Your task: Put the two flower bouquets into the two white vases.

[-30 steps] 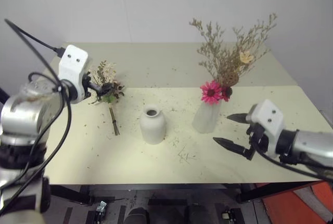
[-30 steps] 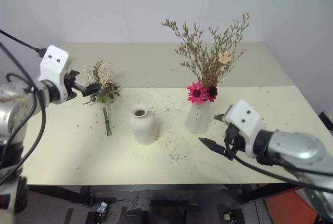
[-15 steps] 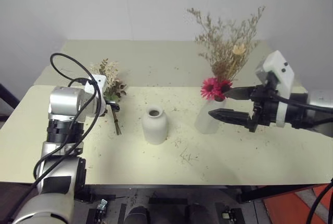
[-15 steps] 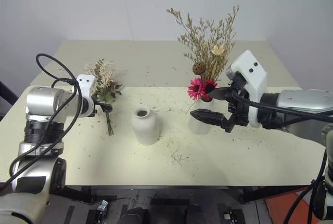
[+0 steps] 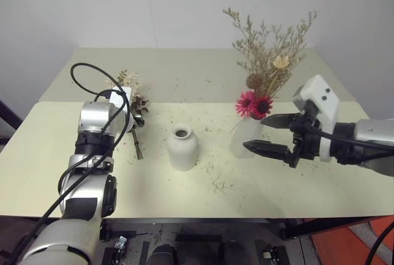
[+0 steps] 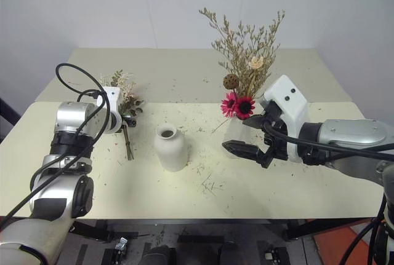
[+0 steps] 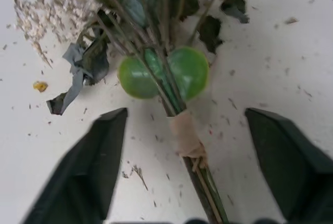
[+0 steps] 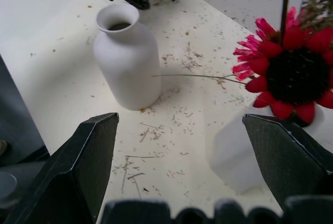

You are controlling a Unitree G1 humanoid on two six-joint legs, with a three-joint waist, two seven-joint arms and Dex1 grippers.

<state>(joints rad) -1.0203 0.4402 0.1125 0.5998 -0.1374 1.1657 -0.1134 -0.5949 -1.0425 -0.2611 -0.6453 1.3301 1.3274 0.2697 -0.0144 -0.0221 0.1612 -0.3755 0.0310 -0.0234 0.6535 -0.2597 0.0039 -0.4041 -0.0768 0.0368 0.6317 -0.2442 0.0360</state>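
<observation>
Scattered plant crumbs litter the pale table [image 5: 203,197]. Left gripper [image 7: 184,151] straddles the lying rose bouquet [image 7: 156,73] with jaws apart; an off-centre pinch may snap brittle stems. Right gripper [image 5: 266,134], jaws wide and empty, hovers beside the tall vase [image 5: 241,143] holding the daisy bouquet [image 5: 265,74] and could tip it; the short vase [image 5: 183,147] stands empty.

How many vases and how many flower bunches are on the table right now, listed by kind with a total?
White vases: 2, the short round one standing empty and the taller one holding a bunch.
Flower bunches: 2, the pink-red daisy bunch upright in the taller vase and the rose bunch lying on the table.
Total: 4
</observation>
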